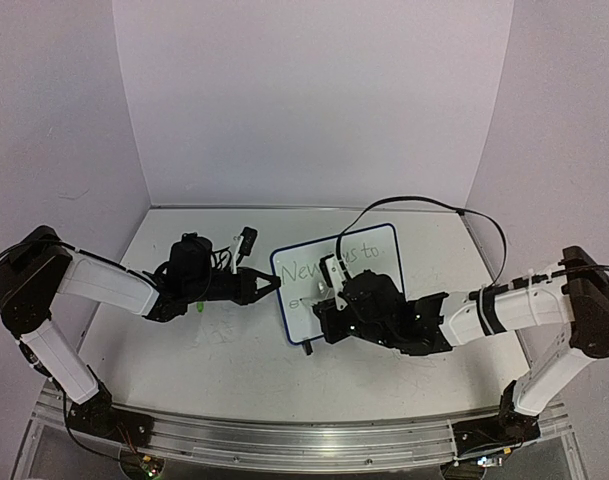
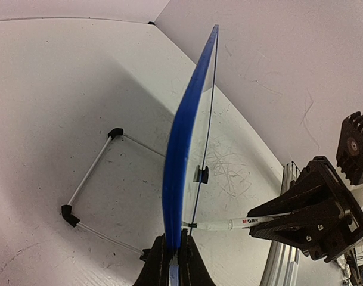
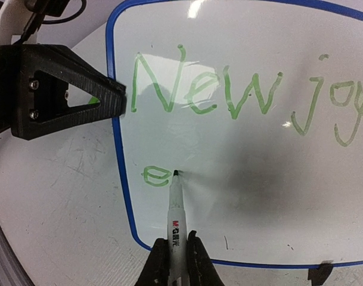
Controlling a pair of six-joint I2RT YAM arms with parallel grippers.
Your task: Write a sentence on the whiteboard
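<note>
The sentence stands part done on the whiteboard. Its top line runs rightward from near the board's left rim, and below it, low on the board's left side, sits a lone green "e". The marker meets the board just right of that "e", its tip on or all but on the surface. Its long axis runs straight back from the board face into the right pincer, which is clamped on the barrel. The bare white for the remaining words lies to the right of the tip, under "New", so I judge the coming stroke must travel along the board away from its left rim. The left pincer is clamped on that rim, apparently steadying the board, which stands on the table.
</note>
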